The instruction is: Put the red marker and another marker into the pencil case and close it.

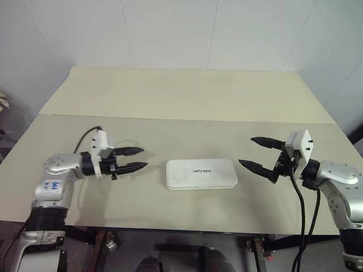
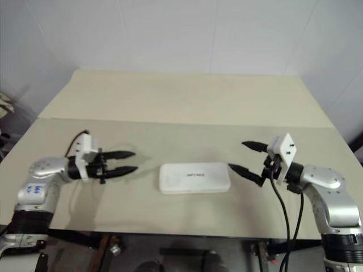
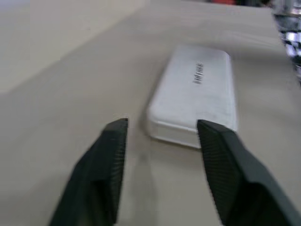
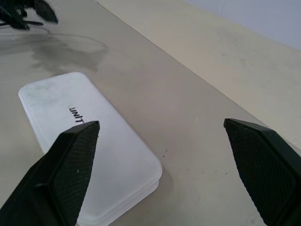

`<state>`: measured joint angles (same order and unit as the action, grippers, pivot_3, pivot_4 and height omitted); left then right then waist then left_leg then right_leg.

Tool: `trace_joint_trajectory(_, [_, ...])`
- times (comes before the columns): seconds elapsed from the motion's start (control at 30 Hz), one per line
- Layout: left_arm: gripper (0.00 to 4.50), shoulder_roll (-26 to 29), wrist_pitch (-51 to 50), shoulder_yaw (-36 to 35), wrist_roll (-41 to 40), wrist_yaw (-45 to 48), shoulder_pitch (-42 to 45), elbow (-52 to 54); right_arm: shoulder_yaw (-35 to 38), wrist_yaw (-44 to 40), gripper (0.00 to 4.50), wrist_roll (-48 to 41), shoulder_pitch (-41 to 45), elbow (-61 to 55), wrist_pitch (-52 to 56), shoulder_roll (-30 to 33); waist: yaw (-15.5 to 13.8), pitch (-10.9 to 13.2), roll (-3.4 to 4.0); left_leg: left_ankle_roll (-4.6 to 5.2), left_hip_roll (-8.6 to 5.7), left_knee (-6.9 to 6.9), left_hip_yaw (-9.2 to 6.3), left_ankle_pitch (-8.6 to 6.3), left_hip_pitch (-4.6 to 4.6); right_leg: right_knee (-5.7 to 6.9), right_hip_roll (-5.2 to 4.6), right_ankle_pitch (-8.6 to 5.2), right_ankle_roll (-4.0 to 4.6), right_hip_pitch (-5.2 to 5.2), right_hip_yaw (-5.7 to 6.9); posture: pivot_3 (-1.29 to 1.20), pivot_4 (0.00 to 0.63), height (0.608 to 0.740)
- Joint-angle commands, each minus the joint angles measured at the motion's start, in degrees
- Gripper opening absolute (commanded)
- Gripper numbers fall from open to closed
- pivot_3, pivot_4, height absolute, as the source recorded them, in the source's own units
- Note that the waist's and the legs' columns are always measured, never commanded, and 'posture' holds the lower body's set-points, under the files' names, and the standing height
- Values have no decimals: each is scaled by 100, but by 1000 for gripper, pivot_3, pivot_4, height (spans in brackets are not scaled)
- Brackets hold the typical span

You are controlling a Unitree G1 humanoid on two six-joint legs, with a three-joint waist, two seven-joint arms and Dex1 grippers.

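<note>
Presently hovering at left: left gripper (image 1: 136,159), black fingers parted, empty, pointing at case. Lying closed at table centre, between both grippers: white hard-plastic rounded pencil case (image 1: 201,173). Hovering at right: right gripper (image 1: 253,152), spread wide, empty. Risking: lid not fully latched; springing open if nudged.

The closed pencil case (image 1: 201,173) lies flat in the middle of the table (image 1: 187,96), the lone obstacle on its surface. Bare tabletop runs all around it: a wide stretch behind, up to the wall, and a narrower strip in front toward the near edge. The left gripper (image 1: 139,159) hangs off the case's left end with a clear gap between, fingers apart. The right gripper (image 1: 254,153) stands just off the right end, jaws spread wide, seemingly not touching it.
</note>
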<state>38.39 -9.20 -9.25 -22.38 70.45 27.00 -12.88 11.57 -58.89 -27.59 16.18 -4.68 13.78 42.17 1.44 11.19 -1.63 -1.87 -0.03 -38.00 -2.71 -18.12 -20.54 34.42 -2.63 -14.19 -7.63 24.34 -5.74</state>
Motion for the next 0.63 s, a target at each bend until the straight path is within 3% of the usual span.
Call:
trace_joint_trajectory(0.03, [3555,133,214,-241,-152,24,192,-154,192,-145,4500,15,99,92,-188,198,8,0,0,0,-2,0,2,0,0,0,-2,0,0,0,0,0,150,740])
trace_joint_trajectory(0.13, [4484,139,284,-248,-148,70,326,-271,250,-206,4500,38,108,186,-232,293,13,0,0,0,-2,0,2,0,-2,-2,-1,0,0,0,-1,0,150,740])
trace_joint_trajectory(0.4, [4484,-7,558,-188,-195,225,822,-803,404,-111,4500,-1,-129,-114,-179,412,18,0,0,0,-1,1,3,0,-2,4,1,0,0,4,-1,0,150,740])
trace_joint_trajectory(0.63, [4484,-30,217,-121,-415,455,625,-419,529,93,4500,27,-329,-228,-173,320,29,0,0,-1,-1,2,8,0,-4,3,0,0,0,7,-5,0,150,740])
